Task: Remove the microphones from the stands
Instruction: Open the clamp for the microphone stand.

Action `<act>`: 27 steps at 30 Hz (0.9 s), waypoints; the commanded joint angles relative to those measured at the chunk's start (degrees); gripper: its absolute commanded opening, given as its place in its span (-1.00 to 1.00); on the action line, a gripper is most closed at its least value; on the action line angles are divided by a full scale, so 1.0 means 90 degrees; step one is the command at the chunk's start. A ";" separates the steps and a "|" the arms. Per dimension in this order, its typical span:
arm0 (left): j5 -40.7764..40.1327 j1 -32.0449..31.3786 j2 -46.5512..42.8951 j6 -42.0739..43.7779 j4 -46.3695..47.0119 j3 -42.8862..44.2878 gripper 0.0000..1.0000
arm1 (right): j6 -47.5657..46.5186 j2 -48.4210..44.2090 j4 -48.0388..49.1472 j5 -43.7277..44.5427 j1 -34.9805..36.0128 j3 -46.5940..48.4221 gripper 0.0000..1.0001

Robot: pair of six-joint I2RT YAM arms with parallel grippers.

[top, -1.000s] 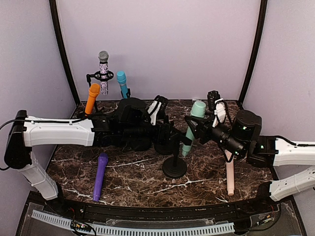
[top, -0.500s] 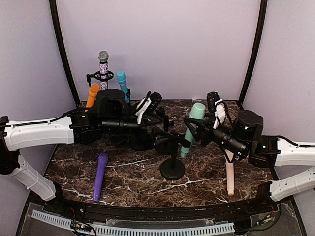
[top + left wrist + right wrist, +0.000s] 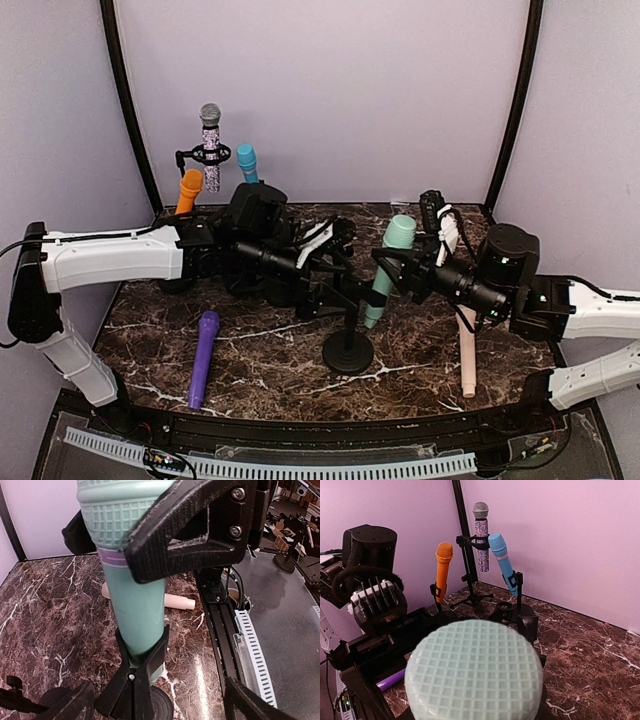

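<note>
The right end effector (image 3: 392,263) is grasping the microphone (image 3: 400,232), which is slanting down-left into the stand (image 3: 348,352) beside the released left end effector (image 3: 340,285).

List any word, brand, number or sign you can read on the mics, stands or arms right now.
No readable text in any view.
mint microphone: only a grid pattern and a lilac band, no lettering.
orange microphone, blue microphone, glitter microphone: no marks visible; anything finer is too small to tell.
</note>
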 commanded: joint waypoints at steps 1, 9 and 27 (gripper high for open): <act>0.0280 0.0013 0.0009 0.0396 -0.0315 0.0191 0.75 | 0.0201 -0.0039 -0.0002 -0.0279 0.0060 0.0011 -0.99; 0.0171 0.0007 0.0146 0.0420 -0.0409 0.0230 0.44 | 0.0231 0.0084 0.0018 -0.0379 0.0066 0.0090 -0.99; 0.0128 0.0003 0.0121 0.0434 -0.0191 0.0112 0.22 | 0.0260 0.0141 -0.0021 -0.0368 0.0065 0.0132 -0.98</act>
